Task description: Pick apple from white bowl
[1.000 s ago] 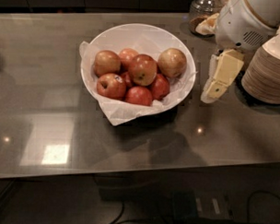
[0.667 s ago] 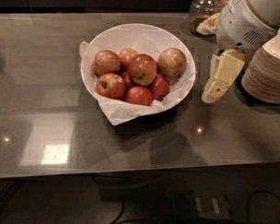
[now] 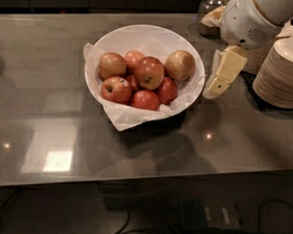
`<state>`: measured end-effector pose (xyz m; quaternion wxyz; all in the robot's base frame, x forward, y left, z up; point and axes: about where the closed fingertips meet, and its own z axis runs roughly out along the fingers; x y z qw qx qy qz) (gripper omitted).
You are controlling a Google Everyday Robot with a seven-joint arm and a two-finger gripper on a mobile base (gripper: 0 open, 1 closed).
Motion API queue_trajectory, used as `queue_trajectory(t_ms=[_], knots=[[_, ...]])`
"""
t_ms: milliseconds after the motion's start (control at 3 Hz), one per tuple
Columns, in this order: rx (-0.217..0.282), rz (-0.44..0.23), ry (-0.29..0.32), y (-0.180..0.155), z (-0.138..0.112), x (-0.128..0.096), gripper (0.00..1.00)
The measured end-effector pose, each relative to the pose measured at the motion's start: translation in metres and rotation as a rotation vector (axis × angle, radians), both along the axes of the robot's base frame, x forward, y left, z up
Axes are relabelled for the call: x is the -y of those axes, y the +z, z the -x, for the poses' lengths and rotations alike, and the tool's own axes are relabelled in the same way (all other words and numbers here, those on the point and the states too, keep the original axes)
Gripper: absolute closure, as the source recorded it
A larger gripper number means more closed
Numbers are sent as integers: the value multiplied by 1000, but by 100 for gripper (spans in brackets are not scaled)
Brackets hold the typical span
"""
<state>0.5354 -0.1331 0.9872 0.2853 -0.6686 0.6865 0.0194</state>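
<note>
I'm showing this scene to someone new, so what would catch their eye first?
The white bowl, heaped with apples, sits in the middle of the grey table; the palest apple lies at its right side. The gripper hangs just right of the bowl, outside its rim, beside a stack of tan paper bowls at the far right.

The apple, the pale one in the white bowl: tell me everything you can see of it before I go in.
The apple is round, yellowish-tan with a faint red blush, and its skin looks smooth and whole. It sits at the bowl's far right side, against the paper lining of the white bowl, touching a redder apple beside it. Nothing covers its top. The gripper hangs outside the bowl, just beyond the rim nearest the apple, not touching it.
</note>
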Motion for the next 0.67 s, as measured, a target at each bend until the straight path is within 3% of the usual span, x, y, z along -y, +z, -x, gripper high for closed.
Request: queue_trajectory(t_ms=[333,667], knots=[[20,-34,36,5,-13,-13,0],[22,-54,61,1,-22,-23,19]])
